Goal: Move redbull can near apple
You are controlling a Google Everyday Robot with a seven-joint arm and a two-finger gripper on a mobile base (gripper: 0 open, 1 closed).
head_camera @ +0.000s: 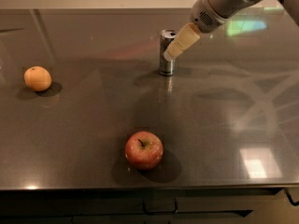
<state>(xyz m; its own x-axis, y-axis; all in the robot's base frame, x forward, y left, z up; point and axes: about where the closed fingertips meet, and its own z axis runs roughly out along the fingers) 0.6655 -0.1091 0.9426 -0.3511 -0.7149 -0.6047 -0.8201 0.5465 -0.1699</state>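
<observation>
The redbull can (165, 59) stands upright on the dark counter, at the middle back. The apple (144, 150) sits near the front edge, well in front of the can and slightly left. My gripper (172, 52) comes in from the upper right. Its cream-coloured fingers overlap the can's upper right side in the camera view. Part of the can's top is hidden behind them.
A small orange fruit (38, 78) sits at the left of the counter (84, 125). The counter's front edge runs along the bottom, with dark cabinet fronts below it. My arm reaches in from the top right corner.
</observation>
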